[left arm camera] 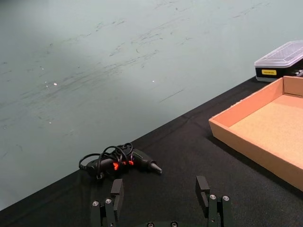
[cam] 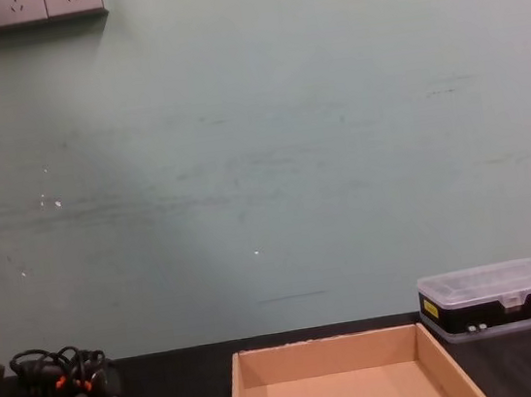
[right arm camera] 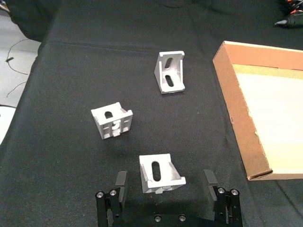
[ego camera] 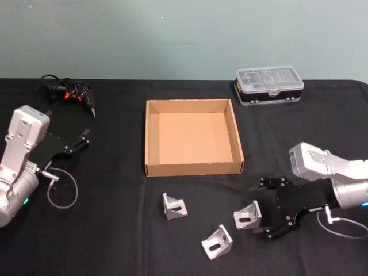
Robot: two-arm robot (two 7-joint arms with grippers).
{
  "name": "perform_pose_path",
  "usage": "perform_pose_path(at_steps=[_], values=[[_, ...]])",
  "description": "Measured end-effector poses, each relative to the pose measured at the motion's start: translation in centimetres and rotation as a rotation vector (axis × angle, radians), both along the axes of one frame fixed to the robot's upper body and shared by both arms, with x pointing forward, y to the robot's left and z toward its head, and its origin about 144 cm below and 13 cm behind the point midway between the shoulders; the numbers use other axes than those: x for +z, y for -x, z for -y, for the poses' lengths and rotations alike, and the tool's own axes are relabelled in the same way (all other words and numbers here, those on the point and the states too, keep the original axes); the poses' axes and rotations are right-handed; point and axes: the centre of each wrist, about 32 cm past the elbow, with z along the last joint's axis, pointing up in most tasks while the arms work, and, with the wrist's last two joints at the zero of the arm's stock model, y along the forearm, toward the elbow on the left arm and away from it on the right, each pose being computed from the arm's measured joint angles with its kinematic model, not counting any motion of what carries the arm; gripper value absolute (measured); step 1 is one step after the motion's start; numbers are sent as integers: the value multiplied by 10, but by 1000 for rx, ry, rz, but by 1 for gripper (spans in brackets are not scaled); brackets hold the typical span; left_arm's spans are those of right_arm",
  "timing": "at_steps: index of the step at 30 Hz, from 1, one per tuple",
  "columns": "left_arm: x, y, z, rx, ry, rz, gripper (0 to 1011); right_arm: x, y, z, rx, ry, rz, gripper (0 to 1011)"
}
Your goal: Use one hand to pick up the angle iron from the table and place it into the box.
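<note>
Right gripper (ego camera: 263, 210), fingers apart, flanked an angle iron (ego camera: 247, 215) on the tabletop (ego camera: 115, 230); closing on its slanted faces might squirt it free, while the left gripper (ego camera: 79, 141) sat idle, fingers apart.

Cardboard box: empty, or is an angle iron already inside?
Empty. The box shows a bare floor in the head view; all three angle irons lie on the table in front of it.
</note>
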Motion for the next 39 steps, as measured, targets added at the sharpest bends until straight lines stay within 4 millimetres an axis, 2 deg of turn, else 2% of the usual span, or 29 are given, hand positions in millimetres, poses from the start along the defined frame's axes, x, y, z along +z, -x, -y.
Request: perform_pose_path(at_steps=[19, 23, 27, 29, 30, 31, 36, 39], values=[[0, 0, 0, 0, 0, 0, 1000, -8, -4, -2, -3, -11, -37, 982], [0, 0, 0, 0, 0, 0, 1000, -8, -5, -2, -3, -13, -38, 906], [0, 0, 0, 0, 0, 0, 1000, -8, -5, -2, -3, -16, -38, 765], [0, 0, 0, 0, 0, 0, 1000, -7, -5, -2, -2, -18, -37, 733], [0, 0, 0, 0, 0, 0, 1000, -7, -4, -2, -2, -20, -36, 679], [0, 0, 0, 0, 0, 0, 1000, -7, -4, -1, -1, -21, -36, 679], [0, 0, 0, 0, 0, 0, 1000, -7, -5, -1, 0, -24, -32, 496], [0, 0, 0, 0, 0, 0, 1000, -7, -5, 0, 1, -25, -31, 474]])
